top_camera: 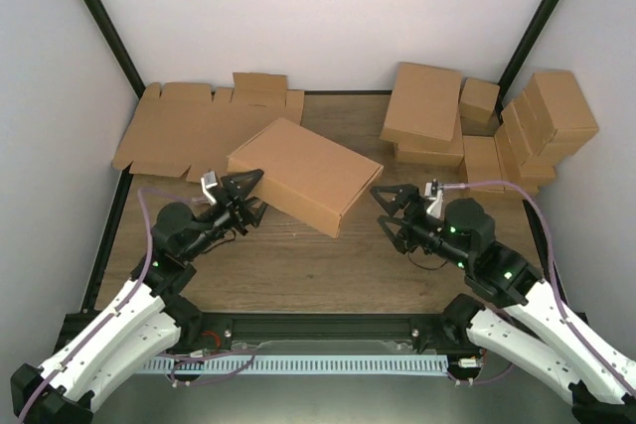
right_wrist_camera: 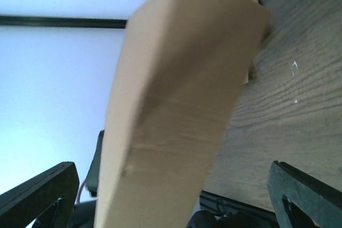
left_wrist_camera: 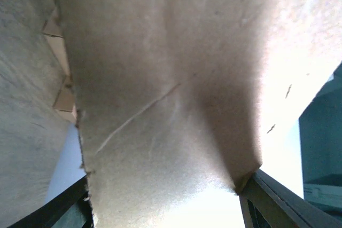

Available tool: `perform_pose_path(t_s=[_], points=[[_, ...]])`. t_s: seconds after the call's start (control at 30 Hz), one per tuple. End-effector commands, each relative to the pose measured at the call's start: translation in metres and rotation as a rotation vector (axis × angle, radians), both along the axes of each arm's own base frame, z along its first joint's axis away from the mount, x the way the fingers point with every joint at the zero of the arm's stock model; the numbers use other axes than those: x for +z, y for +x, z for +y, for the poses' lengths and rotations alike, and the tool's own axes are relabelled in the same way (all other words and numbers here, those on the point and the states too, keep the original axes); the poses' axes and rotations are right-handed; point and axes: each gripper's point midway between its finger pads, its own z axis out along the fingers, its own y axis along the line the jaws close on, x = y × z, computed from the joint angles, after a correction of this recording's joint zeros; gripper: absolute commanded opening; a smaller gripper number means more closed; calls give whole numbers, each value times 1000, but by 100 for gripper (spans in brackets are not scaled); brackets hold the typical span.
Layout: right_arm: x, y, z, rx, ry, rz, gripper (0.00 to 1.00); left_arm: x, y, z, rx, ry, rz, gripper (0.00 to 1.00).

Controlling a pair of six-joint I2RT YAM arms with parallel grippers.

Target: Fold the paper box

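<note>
Plain brown paper box (top_camera: 303, 174), folded shut, wide, shallow

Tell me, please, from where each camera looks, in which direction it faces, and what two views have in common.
Top external: high behind the bases, looking down on the table and the paper box; the left arm and right arm show.
Left wrist: on the left arm, looking along the left jaws; the box's cardboard fills the gap between its dark fingers.
Right wrist: high over the table, facing the box's end; the right jaws stand open at the bottom corners.
Shared: all three views show the paper box.
</note>
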Motion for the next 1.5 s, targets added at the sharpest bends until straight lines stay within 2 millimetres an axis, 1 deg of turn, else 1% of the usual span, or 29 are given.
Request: perform_pose_path(t_s=[0.0,0.07,0.23,0.33,0.4,0.53,0.67,0.7,0.77,0.9,0.93,0.97,1.1,1.13,1.17,1.27,1.33,1.37,1.47], points=[[24,10,10,-46,236,75,100,45,-3,2,-1,-119,-131,44],[24,12,15,-39,251,97,100,48,-3,3,4,-120,-133,44],[34,15,28,11,367,55,100,50,-5,0,-21,-137,-135,43],[32,18,34,24,368,57,99,52,-6,-1,-26,-143,-137,43],[31,19,37,31,360,65,97,53,-6,-1,-30,-148,-141,43],[31,21,40,39,373,58,88,53,-7,-3,-42,-150,-136,43],[35,23,42,41,372,46,75,52,-6,-6,-56,-147,-135,40],[35,24,41,32,369,44,69,52,-6,-6,-56,-144,-132,42],[37,27,36,-2,361,35,65,48,-5,-6,-47,-118,-117,56],[44,39,15,-131,350,-15,59,44,-1,2,8,-29,-114,88],[47,44,8,-179,341,-39,58,44,0,3,18,-5,-111,95],[50,50,-1,-228,332,-58,58,44,1,4,27,22,-107,99],[65,78,-41,-469,242,-168,54,36,5,13,70,182,-48,100],[75,85,-56,-547,222,-214,54,38,5,16,83,218,-51,100],[81,92,-68,-610,193,-248,54,40,4,19,93,245,-54,100],[92,114,-101,-760,137,-318,57,45,2,26,116,277,-77,100],[96,130,-117,-809,129,-354,57,44,1,28,122,279,-83,100],[94,142,-123,-818,123,-362,56,42,1,28,121,279,-85,100],[91,171,-139,-800,145,-387,54,34,1,25,108,280,-80,100]])
